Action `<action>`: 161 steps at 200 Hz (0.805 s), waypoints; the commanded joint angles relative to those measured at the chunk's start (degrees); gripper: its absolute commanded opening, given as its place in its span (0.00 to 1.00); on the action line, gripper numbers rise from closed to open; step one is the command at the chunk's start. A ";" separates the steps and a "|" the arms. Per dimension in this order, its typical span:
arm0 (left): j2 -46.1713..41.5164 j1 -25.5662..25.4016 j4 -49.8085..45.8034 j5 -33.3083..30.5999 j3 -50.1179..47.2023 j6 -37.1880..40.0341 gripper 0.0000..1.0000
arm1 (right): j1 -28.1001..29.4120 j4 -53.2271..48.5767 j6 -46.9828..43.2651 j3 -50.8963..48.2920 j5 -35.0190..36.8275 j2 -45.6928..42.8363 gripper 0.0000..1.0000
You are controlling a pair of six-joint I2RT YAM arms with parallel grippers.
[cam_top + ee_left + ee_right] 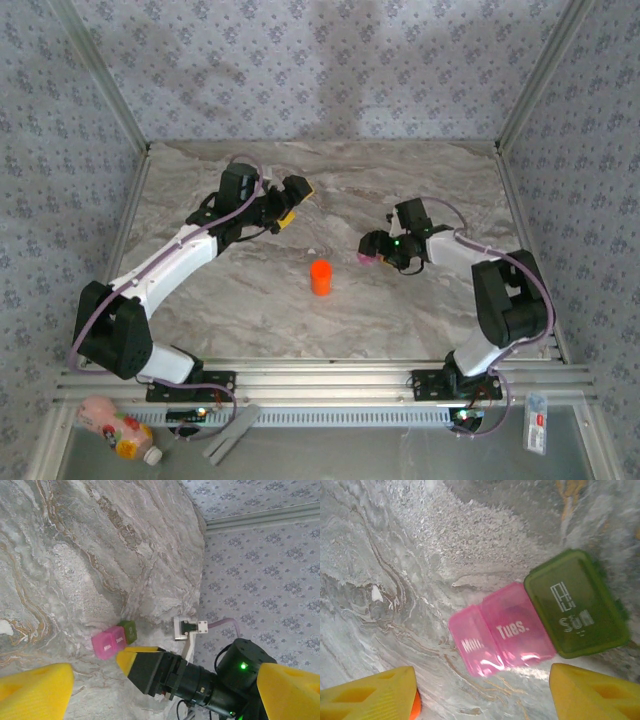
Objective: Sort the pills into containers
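Pill case (366,258), from above: it is seen lying on the marble table (420,310), right of centre and just under the tip of the right gripper (374,250); only its pink end is made out.
Orange bottle (320,277), from above: it is stood upright near the middle of the table, apart from the case; whether it is capped cannot be told.
Left gripper (296,193), from above: it is held well apart from bottle and case, toward the far left, with nothing carried.
Left wrist view: the yellow fingers (35,690) are spread wide with nothing gripped; the case is seen beyond them, flat on the table, with the right gripper close beside it.
Right wrist view: the fingers (370,695) are parted and empty above the case; three lids are read — "Mon." and "Tues." in pink, "Sun" in green — and all appear shut.
Pills: none can be identified with certainty.
Progress: it is judged to be early — no lid is opened and no pill is seen placed, so opening and sorting are left.
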 commanded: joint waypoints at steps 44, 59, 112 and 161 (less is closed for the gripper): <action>0.54 0.23 0.55 0.14 1.42 1.04 0.94 | 2.71 -12.90 2.54 4.53 16.94 -5.57 0.76; 0.58 0.26 0.53 0.25 1.36 1.01 0.94 | 3.67 -12.74 2.66 5.12 18.54 -5.33 0.77; 0.24 0.35 0.36 0.49 1.33 1.27 0.94 | 2.23 -9.10 -1.85 8.27 14.07 -0.93 0.78; -0.04 0.32 0.18 0.25 1.22 1.19 0.95 | -2.57 -8.67 -5.28 16.10 9.78 8.61 0.78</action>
